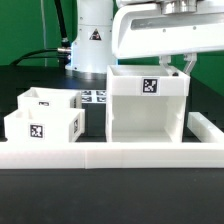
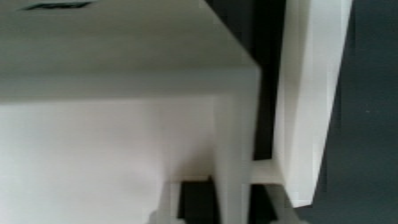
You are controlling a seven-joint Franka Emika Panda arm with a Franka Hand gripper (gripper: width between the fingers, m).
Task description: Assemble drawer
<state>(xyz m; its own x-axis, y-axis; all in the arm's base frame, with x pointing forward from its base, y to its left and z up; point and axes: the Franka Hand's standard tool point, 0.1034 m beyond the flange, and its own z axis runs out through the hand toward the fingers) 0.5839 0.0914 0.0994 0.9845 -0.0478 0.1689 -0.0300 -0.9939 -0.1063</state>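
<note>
Around the casing we file every other entry, so it heads the list.

Casing (image 1: pixel 148 110): tall white box, open at the top, upright, with a tag on its front face. We judge the step in hand to be seating it squarely into the rail's corner. To do that well, we keep any push gentle, at the box's top edge. We watch that it slides flat without tipping, and we stop once its front and side meet the rail evenly.

Rail (image 1: pixel 110 155): long white L. It runs just in front of the casing and turns back beside it on the exterior view's right. Whether the two touch we cannot tell.

Gripper (image 1: pixel 184 64): jaws closed, fingers lowered at the casing's far top corner on the exterior view's right. The wrist view shows a thin side wall (image 2: pixel 311 100) of the casing edge-on, close by. Whether the jaws pinch that wall or merely bear against it we cannot tell.

Nearer tray (image 1: pixel 42 128) and farther tray (image 1: pixel 48 100): small open tagged boxes, close together. Both stand outside the casing, on the exterior view's left of it.

Marker board (image 1: pixel 95 97): flat and tagged, just beside the casing on the trays' side.
</note>
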